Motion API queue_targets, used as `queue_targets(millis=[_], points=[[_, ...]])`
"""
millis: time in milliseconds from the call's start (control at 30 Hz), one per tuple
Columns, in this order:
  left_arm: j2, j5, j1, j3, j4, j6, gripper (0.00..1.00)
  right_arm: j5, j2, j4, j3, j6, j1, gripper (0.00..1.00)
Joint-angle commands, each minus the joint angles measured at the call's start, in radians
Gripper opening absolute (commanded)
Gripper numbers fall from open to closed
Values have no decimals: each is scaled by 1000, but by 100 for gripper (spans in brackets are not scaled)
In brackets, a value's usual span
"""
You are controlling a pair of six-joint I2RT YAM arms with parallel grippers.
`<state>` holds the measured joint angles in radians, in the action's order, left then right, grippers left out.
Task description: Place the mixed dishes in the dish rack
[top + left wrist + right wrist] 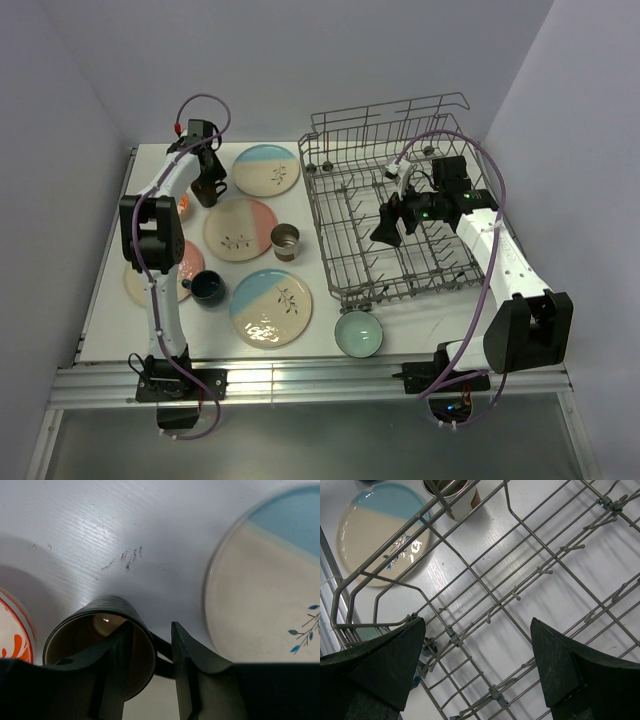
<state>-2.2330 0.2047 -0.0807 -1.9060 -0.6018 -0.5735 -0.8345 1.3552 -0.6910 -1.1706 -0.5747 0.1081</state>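
Observation:
My left gripper [207, 178] is down on a dark brown mug [100, 606] at the far left of the table. One finger is inside the mug and the other is outside by the handle, closing in on the wall. The mug stands on the table. An orange-red bowl [12, 637] sits just left of it, and a blue-and-cream plate [270, 590] lies to its right. My right gripper [398, 222] hangs open over the floor of the dish rack [330, 235], with only tines [470, 575] beneath it.
On the table lie a pink plate [240, 228], a blue plate [271, 306] and another pink plate [140, 278] partly under the left arm. A tan mug [286, 241] stands by the rack, along with a dark-blue mug [208, 287] and a teal bowl [358, 333].

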Motion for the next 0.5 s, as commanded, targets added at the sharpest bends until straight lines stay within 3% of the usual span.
queue_targets(millis=[0,233,467], points=[[-20,41,2,-64,-30,-20,42,-25,-2,16,-12,-7,-4,93],[-43,29,4,-76,-24,-32,32,-28,-16,13,6,-8,-7,93],[36,19,10,-19,40,-29,0,-31,-25,1,5,-16,-5,93]])
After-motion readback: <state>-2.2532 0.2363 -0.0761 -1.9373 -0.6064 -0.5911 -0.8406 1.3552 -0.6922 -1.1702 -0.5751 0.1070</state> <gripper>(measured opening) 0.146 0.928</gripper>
